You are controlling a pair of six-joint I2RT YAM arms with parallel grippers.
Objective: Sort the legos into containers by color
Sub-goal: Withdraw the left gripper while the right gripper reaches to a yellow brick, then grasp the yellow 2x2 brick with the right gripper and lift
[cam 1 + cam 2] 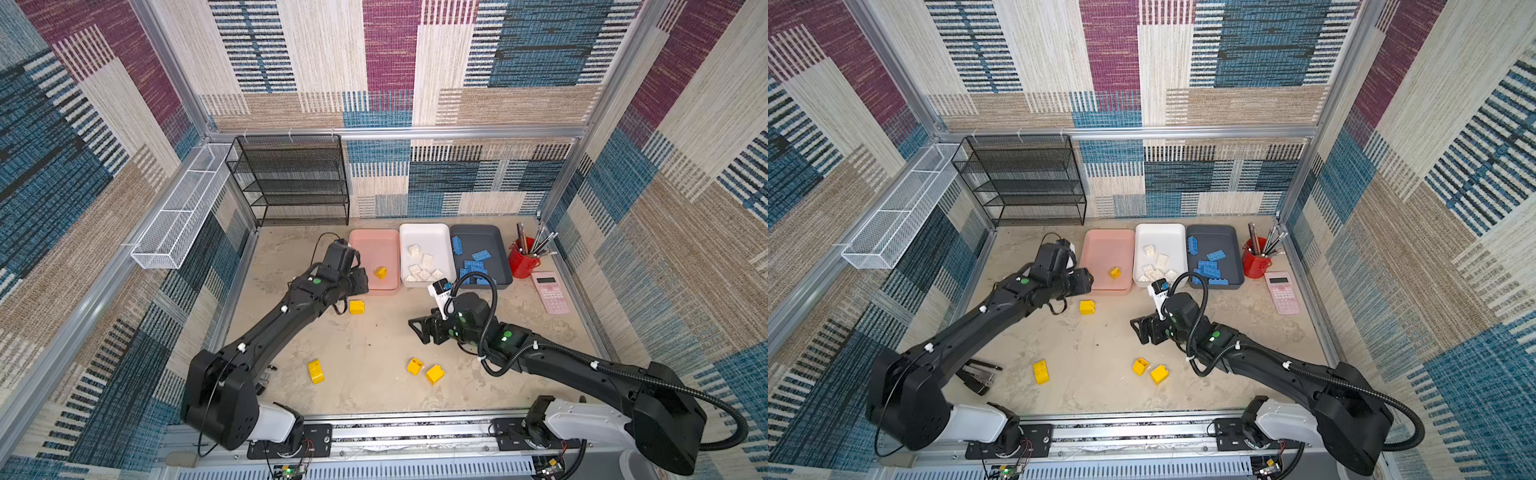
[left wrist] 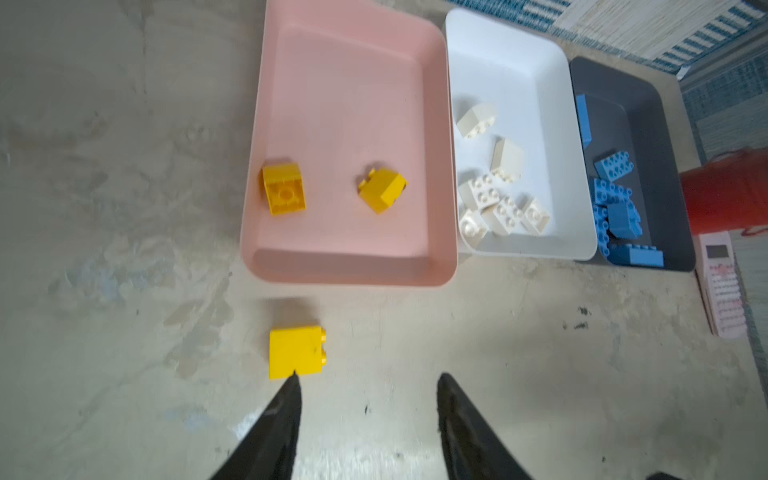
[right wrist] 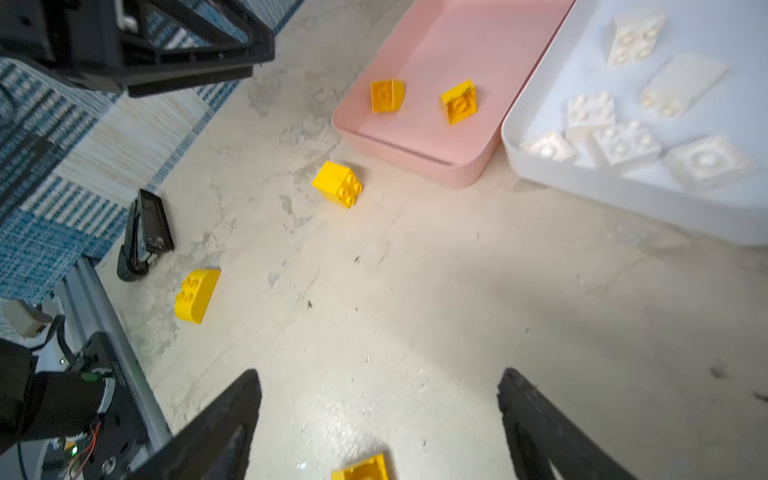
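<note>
Three containers stand in a row at the back: a pink tray [image 1: 374, 241], a white tray [image 1: 424, 232] and a dark grey tray [image 1: 482, 239]. White legos [image 1: 422, 266] lie in the white one, blue legos [image 1: 473, 266] in the grey one. Two yellow legos [image 2: 284, 189] [image 2: 382, 191] lie in the pink tray. My left gripper [image 2: 369, 376] hovers open and empty by that tray's front left corner, near a yellow lego [image 1: 357, 306] on the table. My right gripper [image 1: 417, 326] is open over mid-table, above two yellow legos [image 1: 414, 366] [image 1: 434, 374]. Another yellow lego [image 1: 316, 370] lies front left.
A red pen cup [image 1: 523, 259] and a pink calculator [image 1: 549, 292] sit right of the grey tray. A black mesh shelf [image 1: 291, 178] stands at the back left, with a white wire basket [image 1: 183, 208] on the left wall. A black stapler [image 1: 980, 374] lies under the left arm.
</note>
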